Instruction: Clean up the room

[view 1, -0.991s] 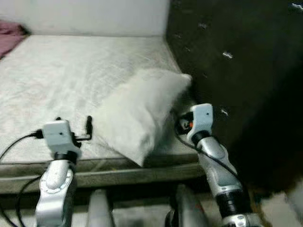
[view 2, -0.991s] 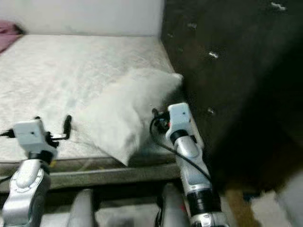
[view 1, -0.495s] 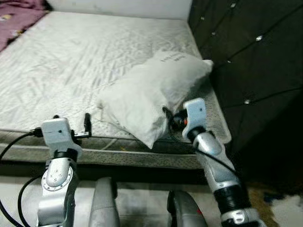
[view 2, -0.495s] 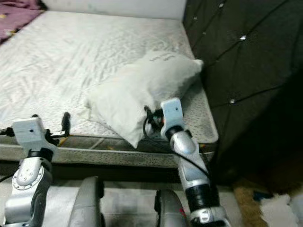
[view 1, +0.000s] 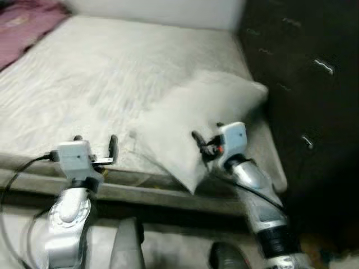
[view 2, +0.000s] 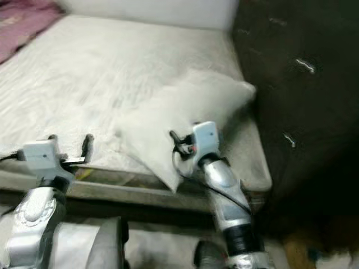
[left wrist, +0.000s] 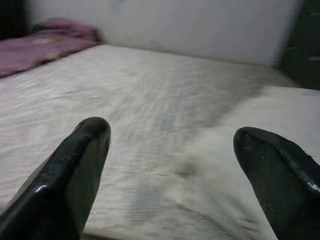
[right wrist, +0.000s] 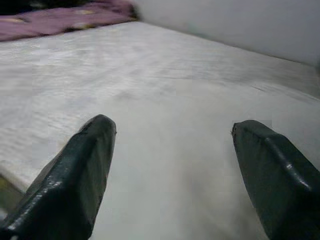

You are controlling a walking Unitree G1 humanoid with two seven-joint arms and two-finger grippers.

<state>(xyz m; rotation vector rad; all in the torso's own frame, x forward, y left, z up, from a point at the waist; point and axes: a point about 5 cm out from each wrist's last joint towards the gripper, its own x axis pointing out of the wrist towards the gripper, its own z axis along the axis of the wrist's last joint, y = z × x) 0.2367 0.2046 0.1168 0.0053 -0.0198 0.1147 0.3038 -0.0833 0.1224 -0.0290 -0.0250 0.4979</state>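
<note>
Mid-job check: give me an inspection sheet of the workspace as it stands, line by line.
Surface: bare white mattress, patterned ticking.
Job's things: white pillow lying near the mattress's front right corner.
Clutter: purple cloth at the far left.
Grippers: left gripper open, over the mattress's front edge; right gripper open, at the pillow.
Cables: black cable at the left wrist, another along the right forearm.
Surroundings: dark tufted headboard on the right, white wall behind.

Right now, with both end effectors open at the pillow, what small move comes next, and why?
Probably ease the right end effector forward onto the pillow and close. Its fingers stand open at the pillow's near edge on the mattress, while the left end effector sits off to the side.
</note>
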